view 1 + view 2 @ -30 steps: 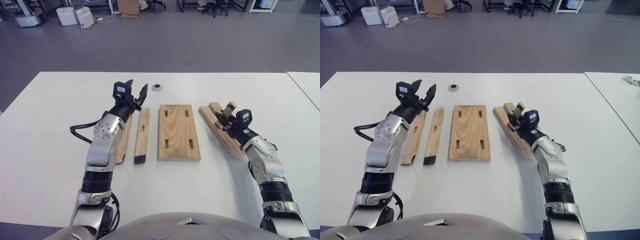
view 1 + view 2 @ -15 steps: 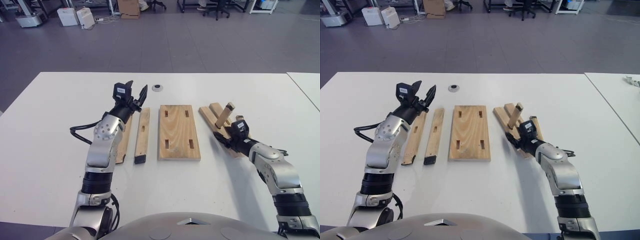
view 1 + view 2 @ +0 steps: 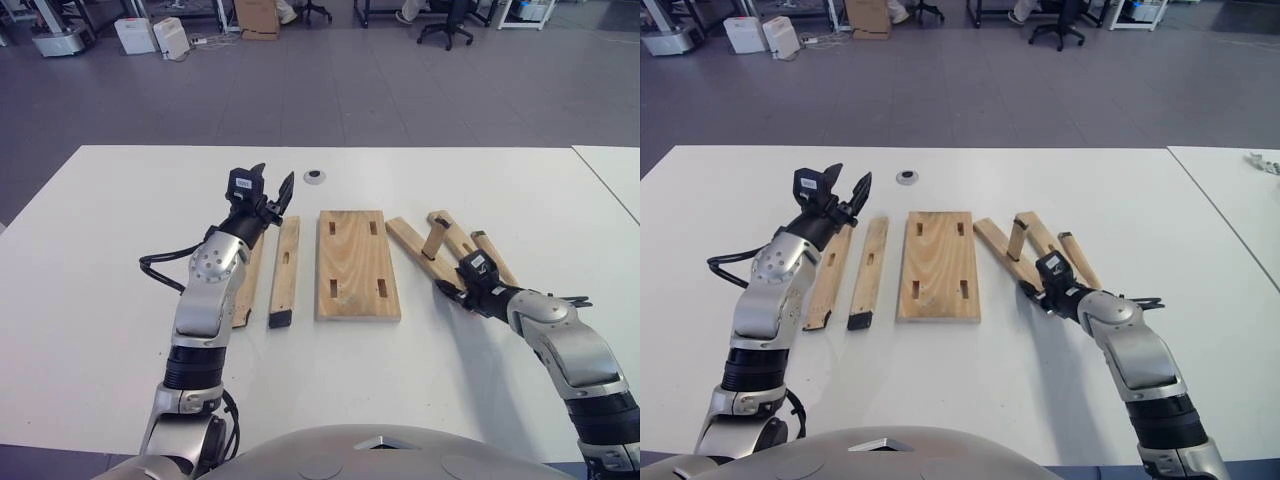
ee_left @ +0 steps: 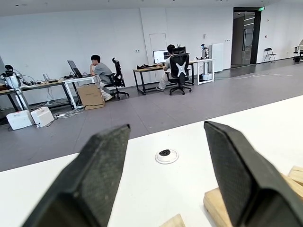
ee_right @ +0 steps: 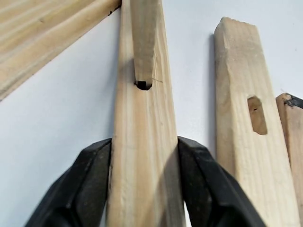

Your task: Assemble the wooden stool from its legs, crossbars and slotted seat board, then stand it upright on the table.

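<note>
The fingers point(image 5: 83, 187) of the right gripper point(image 3: 455, 290) are closed on the near end of a leg point(image 3: 412, 243) lying just right of the seat board point(image 3: 357, 262), with a crossbar point(image 3: 436, 235) standing tilted in its slot. The left gripper point(image 3: 275, 178) hangs open above the far ends of two legs point(image 3: 284, 265) left of the board. The wood looks light, stiff and not slippery, but the crossbar probably sits loosely, so a hold nearer the slot seems safer.
</note>
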### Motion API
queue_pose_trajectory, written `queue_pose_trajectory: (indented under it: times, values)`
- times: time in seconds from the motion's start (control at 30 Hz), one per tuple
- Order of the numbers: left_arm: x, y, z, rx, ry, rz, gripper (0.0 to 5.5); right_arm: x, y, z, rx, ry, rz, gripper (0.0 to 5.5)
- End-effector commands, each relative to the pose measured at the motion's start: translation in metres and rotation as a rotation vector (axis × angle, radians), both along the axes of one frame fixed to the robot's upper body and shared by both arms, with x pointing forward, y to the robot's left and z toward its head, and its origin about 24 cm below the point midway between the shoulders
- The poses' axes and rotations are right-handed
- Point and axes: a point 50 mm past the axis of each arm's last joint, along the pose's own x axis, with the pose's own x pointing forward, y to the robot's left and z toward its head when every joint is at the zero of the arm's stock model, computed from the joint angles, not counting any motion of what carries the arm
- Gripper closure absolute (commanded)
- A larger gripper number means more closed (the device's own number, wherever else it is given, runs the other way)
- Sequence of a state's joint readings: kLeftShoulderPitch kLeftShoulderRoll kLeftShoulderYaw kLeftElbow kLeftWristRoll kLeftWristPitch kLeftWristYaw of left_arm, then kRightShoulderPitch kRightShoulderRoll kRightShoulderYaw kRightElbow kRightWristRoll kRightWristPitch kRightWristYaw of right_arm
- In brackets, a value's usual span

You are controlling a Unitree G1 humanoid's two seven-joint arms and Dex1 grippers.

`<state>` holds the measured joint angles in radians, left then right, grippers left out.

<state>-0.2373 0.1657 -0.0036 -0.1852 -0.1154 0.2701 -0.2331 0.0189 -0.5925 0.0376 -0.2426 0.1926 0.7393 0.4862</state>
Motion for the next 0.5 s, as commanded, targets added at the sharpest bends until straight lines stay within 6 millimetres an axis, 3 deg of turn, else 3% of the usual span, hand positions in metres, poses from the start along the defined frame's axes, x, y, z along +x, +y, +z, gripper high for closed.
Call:
queue_pose_trajectory:
  times: [0.03,0.17,0.23,0.37,0.5]
  values:
    - [0.000,0.000,-0.002,-0.028,0.013,0.001,2.65,0.008,-0.004,0.001,0.075,-0.009,-0.091,3.43]
    - [0.005,-0.017,-0.011,-0.195,0.179,-0.110,2.35,0.019,-0.002,0.027,0.143,-0.150,-0.052,3.43]
    - [0.010,-0.036,-0.002,-0.402,0.258,-0.186,1.96,0.021,0.006,0.046,0.180,-0.237,0.051,3.43]
    - [0.022,-0.060,0.014,-0.746,0.399,-0.284,1.92,0.025,0.028,0.085,0.279,-0.379,0.256,3.43]
    - [0.023,-0.072,0.024,-0.926,0.489,-0.357,1.92,0.023,0.051,0.112,0.372,-0.461,0.395,3.43]
